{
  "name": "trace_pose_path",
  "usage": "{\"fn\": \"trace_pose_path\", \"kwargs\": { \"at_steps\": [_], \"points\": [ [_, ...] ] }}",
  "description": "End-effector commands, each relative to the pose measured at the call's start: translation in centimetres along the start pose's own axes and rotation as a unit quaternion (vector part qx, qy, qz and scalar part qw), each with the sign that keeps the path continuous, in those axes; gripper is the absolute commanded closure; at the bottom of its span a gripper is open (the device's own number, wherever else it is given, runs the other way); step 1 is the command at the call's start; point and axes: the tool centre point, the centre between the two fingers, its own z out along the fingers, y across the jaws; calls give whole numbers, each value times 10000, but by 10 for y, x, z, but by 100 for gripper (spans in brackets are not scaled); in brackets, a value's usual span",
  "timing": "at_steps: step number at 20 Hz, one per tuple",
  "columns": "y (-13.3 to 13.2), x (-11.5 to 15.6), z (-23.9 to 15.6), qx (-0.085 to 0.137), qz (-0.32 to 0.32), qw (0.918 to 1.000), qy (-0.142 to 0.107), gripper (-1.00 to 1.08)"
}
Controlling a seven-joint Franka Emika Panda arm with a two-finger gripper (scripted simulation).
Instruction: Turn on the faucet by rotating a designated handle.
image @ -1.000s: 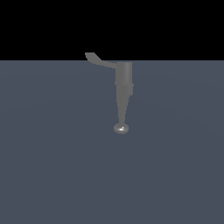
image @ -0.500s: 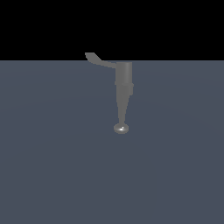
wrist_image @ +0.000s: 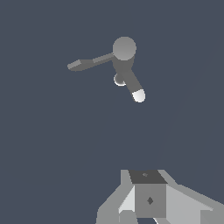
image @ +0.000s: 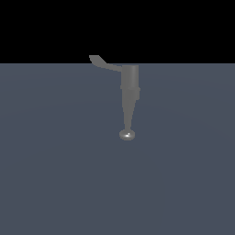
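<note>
The grey faucet (image: pixel 130 87) stands on the flat grey floor, its cylindrical body tapering to a stem with a shiny knob end (image: pixel 127 134). The handle (image: pixel 103 63), a thin lever with an upturned tip, sticks out from the body toward the exterior view's left. The wrist view looks down on the faucet (wrist_image: pixel 124 49) and its handle (wrist_image: pixel 89 62) from a distance. My gripper (wrist_image: pixel 146 177) shows only as grey blocks at that picture's edge, well apart from the faucet and touching nothing. Whether it is open or shut is unclear. It is absent from the exterior view.
A plain dark grey floor (image: pixel 55 174) spreads around the faucet, with a black background behind it. No other objects show.
</note>
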Motion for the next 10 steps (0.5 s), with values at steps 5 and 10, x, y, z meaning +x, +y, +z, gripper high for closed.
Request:
{"fn": "trace_pose_path", "kwargs": {
  "at_steps": [5, 10],
  "points": [
    [-16, 30, 15, 69, 825, 9965, -57, 108],
    [-29, 53, 30, 89, 1462, 9892, -92, 108]
  ]
}}
